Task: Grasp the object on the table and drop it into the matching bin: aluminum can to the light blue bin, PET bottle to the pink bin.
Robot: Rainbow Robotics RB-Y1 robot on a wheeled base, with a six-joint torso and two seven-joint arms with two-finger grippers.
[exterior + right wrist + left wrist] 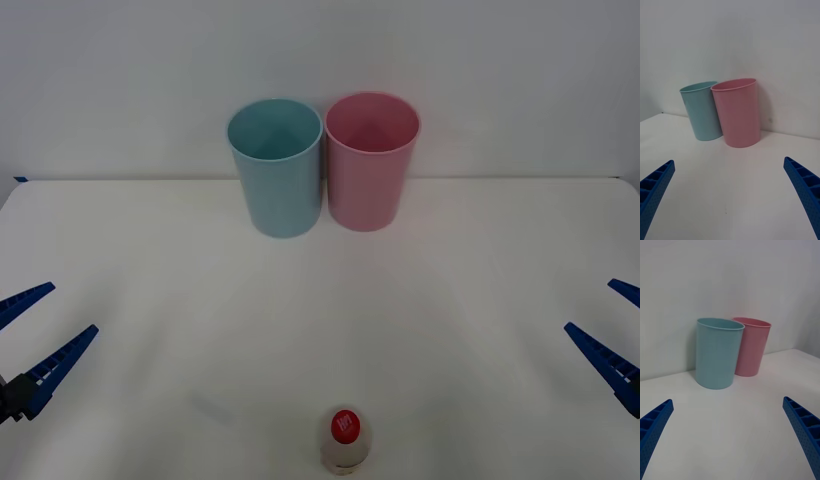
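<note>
The PET bottle [345, 438], a small clear bottle with a red cap, stands upright near the front edge of the white table [460, 300], about midway between the arms. At the back of the table, the light blue bin [276, 165] and the pink bin [371, 160] stand side by side and touching, the pink one on the right. My left gripper [45, 330] hovers open at the left edge, and my right gripper [615, 325] is open at the right edge. Both are far from the bottle and hold nothing. Both wrist views face the two bins.
A plain white wall rises behind the bins. Wide bare tabletop lies between the bottle and the bins, and on both sides of the bottle. In the right wrist view the pink bin [738, 112] is nearer; in the left wrist view the light blue bin [718, 352] is nearer.
</note>
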